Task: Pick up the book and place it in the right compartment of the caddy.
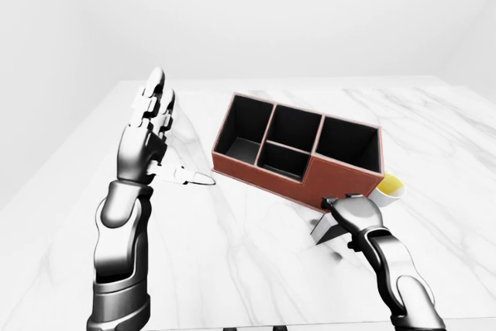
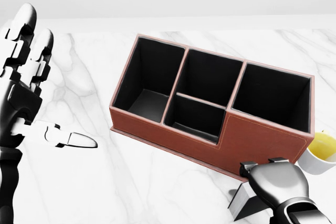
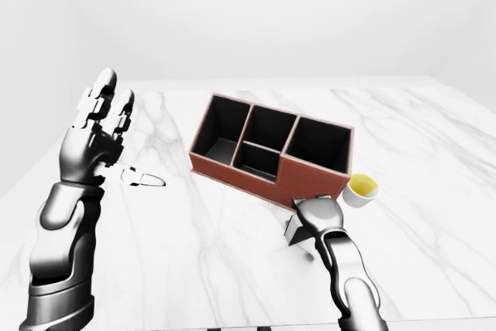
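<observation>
One brown leather four-compartment caddy (image 2: 210, 108) sits centre; right hand (image 2: 275, 182) covers one grey book (image 2: 242, 201), grip unclear; left hand (image 2: 26, 77) splayed.

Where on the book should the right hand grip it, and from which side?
The book is mostly hidden under the right hand, beside the caddy. Only a grey edge shows left of the hand. Likely best: grip across that exposed edge from above, on the side away from the caddy wall, which blocks the other.
</observation>
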You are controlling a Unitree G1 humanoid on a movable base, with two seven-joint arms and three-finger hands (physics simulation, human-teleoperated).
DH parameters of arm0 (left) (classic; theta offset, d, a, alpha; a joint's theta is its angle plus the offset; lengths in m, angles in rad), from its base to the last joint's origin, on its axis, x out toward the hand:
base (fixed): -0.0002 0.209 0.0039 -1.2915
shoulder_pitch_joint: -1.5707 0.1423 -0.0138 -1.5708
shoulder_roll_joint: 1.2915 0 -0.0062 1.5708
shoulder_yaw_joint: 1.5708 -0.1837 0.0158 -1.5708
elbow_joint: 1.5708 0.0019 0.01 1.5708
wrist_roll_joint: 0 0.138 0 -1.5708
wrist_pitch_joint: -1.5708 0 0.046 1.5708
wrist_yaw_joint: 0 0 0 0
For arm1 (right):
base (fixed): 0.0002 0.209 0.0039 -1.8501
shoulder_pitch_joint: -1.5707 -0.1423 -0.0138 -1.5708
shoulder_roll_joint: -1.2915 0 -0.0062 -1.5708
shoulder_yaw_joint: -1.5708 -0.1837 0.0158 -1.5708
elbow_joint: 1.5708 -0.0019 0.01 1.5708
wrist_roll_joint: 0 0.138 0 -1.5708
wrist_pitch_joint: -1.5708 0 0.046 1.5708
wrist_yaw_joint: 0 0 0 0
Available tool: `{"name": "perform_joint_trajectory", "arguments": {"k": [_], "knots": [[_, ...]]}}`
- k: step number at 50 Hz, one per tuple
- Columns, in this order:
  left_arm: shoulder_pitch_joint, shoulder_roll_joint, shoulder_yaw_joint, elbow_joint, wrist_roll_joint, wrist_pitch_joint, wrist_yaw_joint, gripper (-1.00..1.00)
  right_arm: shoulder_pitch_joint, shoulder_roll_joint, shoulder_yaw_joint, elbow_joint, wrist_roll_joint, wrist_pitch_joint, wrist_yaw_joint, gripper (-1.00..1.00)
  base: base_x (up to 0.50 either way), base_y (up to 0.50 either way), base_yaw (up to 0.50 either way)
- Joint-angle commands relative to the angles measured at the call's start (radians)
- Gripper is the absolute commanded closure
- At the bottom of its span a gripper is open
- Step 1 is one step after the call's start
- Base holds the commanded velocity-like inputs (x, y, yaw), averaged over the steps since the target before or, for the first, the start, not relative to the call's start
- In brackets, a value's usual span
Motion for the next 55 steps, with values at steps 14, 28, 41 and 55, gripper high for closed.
{"name": "perform_joint_trajectory", "arguments": {"k": [14, 28, 41, 55], "knots": [[0.018, -0.002, 0.007, -0.025, -0.007, 0.0, 0.002, -1.0, 0.012, -0.014, 0.009, 0.054, -0.022, 0.0, -0.034, 1.0, 0.0, 0.0, 0.0], [0.024, -0.004, 0.009, -0.044, -0.011, 0.0, 0.0, -1.0, 0.025, 0.019, -0.003, -0.062, 0.087, 0.0, 0.031, 1.0, 0.0, 0.0, 0.0], [0.019, -0.003, 0.006, -0.036, -0.013, 0.0, -0.002, -1.0, 0.002, 0.079, 0.015, -0.257, 0.287, 0.0, 0.198, 1.0, 0.0, 0.0, 0.0], [0.02, -0.002, 0.009, -0.04, -0.018, 0.0, -0.004, -1.0, -0.084, 0.107, 0.029, -0.384, 0.418, 0.0, 0.222, 1.0, 0.0, 0.0, 0.0]]}}
